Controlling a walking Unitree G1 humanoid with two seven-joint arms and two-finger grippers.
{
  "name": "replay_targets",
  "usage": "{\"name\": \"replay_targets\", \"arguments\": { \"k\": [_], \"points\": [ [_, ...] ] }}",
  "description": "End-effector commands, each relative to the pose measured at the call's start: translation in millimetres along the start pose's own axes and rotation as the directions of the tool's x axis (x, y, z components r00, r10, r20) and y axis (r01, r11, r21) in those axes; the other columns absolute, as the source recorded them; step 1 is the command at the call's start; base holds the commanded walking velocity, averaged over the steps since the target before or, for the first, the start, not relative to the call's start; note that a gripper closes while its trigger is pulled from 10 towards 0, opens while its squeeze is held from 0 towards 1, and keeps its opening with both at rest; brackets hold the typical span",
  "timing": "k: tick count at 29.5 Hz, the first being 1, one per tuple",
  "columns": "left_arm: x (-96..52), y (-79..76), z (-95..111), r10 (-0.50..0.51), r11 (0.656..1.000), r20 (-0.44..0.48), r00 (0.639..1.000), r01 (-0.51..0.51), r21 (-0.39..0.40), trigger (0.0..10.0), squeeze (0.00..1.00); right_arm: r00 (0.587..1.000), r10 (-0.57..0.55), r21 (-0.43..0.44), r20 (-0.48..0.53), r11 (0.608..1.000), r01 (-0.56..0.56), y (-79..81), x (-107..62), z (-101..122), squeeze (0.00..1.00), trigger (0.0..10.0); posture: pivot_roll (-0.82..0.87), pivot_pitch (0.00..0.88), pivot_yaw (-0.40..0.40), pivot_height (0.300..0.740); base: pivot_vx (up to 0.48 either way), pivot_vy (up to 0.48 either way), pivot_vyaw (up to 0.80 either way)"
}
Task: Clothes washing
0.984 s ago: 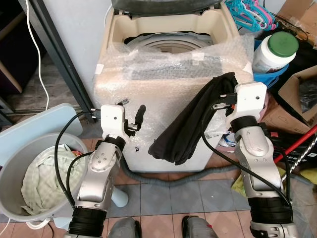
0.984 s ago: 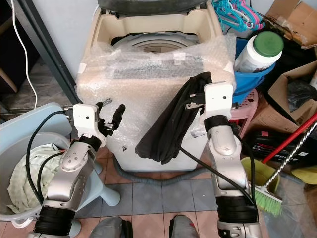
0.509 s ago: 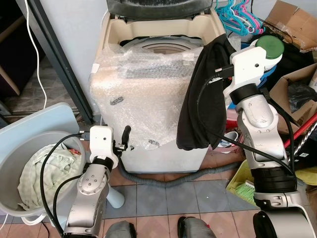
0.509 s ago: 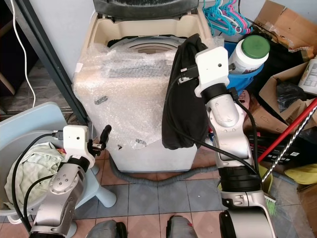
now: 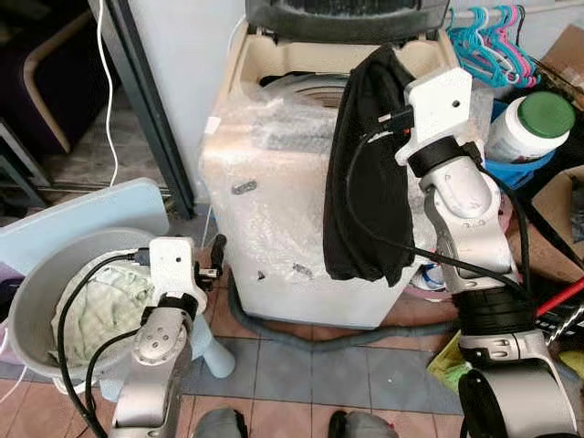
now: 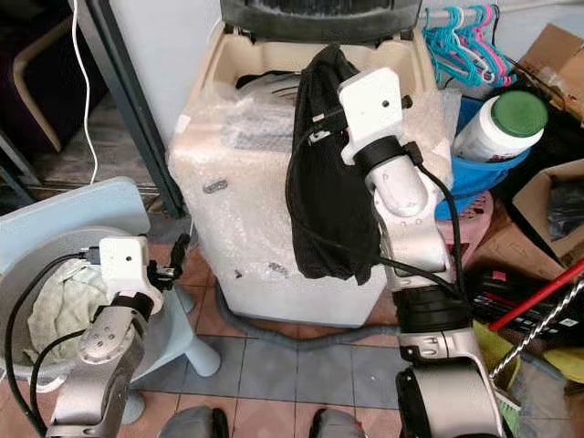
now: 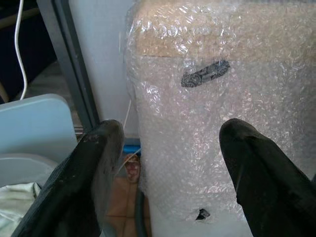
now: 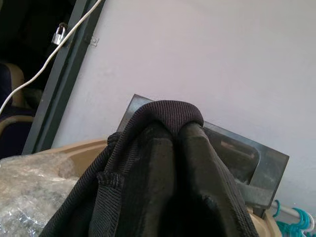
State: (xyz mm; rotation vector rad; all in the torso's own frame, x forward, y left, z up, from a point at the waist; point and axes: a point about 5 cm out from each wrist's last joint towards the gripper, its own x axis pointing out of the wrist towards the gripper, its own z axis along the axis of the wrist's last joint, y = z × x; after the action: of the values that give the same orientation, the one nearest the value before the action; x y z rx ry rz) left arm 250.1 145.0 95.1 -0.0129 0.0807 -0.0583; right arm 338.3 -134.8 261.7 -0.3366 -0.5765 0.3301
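Loading step: right gripper [image 5: 388, 68], jaws clamped on a black garment [image 5: 365, 182], holds it beside the washing machine [image 5: 292, 173] opening. Next, swing over the tub and release. Left gripper [image 7: 168, 163] idle, jaws wide.

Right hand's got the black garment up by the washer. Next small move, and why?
Probably carry the right hand forward over the washer drum and release: the black garment hangs down the front, outside the open tub.

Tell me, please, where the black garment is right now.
The black garment hangs from the right gripper, shut on it, at the washing machine rim's right side, draping down its bubble-wrapped front.
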Motion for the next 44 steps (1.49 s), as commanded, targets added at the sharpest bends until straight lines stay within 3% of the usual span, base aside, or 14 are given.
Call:
{"name": "replay_targets", "arguments": {
  "k": [1, 24, 35, 38, 39, 42, 44],
  "points": [
    [-0.5, -1.6, 2.4, -0.012, 1.000, 0.002, 1.000, 0.012, 0.000, 10.0, 0.00, 1.000, -0.010, -0.001, 0.022, 1.000, 0.010, -3.3, 1.7, 4.0, 0.00, 10.0, -0.02, 0.106, 0.025, 0.740, 0.307, 0.000, 0.00],
    [-2.0, -7.7, 4.7, -0.039, 0.999, 0.014, 0.999, 0.040, -0.024, 10.0, 0.00, 1.000, 0.014, 0.003, -0.002, 1.000, -0.014, -1.0, 3.7, -0.2, 0.00, 10.0, -0.01, 0.120, 0.009, 0.740, 0.371, 0.000, 0.00],
    [-3.2, -5.9, 2.7, 0.004, 1.000, -0.004, 1.000, -0.004, -0.026, 10.0, 0.00, 0.998, 0.052, 0.031, -0.018, 0.998, -0.052, 2.1, 6.2, -4.8, 0.00, 10.0, 0.00, 0.124, 0.004, 0.740, 0.272, 0.000, 0.00],
    [-3.7, -5.5, 2.3, 0.005, 1.000, -0.007, 1.000, -0.005, -0.025, 10.0, 0.00, 0.996, 0.086, 0.054, -0.012, 0.995, -0.085, -3.3, 19.1, -1.7, 0.00, 10.0, 0.00, 0.125, 0.003, 0.740, 0.000, 0.000, 0.00],
    [-4.3, -5.9, 1.7, 0.003, 1.000, -0.009, 1.000, -0.003, -0.024, 10.0, 0.00, 0.994, 0.107, 0.061, -0.005, 0.992, -0.107, -11.9, 34.7, 3.5, 0.00, 10.0, 0.00, 0.124, 0.001, 0.740, 0.000, 0.000, 0.00],
    [-4.9, -6.4, 1.1, -0.001, 1.000, -0.010, 1.000, 0.001, -0.022, 10.0, 0.00, 0.989, 0.146, 0.021, 0.023, 0.989, -0.147, -23.0, 55.8, 16.6, 0.00, 10.0, 0.00, 0.123, -0.003, 0.740, 0.000, 0.000, 0.00],
    [-5.0, -6.5, 1.1, -0.004, 1.000, -0.010, 1.000, 0.004, -0.021, 10.0, 0.00, 0.993, 0.097, -0.016, 0.064, 0.995, -0.096, -49.2, 85.8, 46.0, 0.00, 10.0, 0.00, 0.120, -0.008, 0.740, 0.000, 0.000, 0.00]
  ]
}}
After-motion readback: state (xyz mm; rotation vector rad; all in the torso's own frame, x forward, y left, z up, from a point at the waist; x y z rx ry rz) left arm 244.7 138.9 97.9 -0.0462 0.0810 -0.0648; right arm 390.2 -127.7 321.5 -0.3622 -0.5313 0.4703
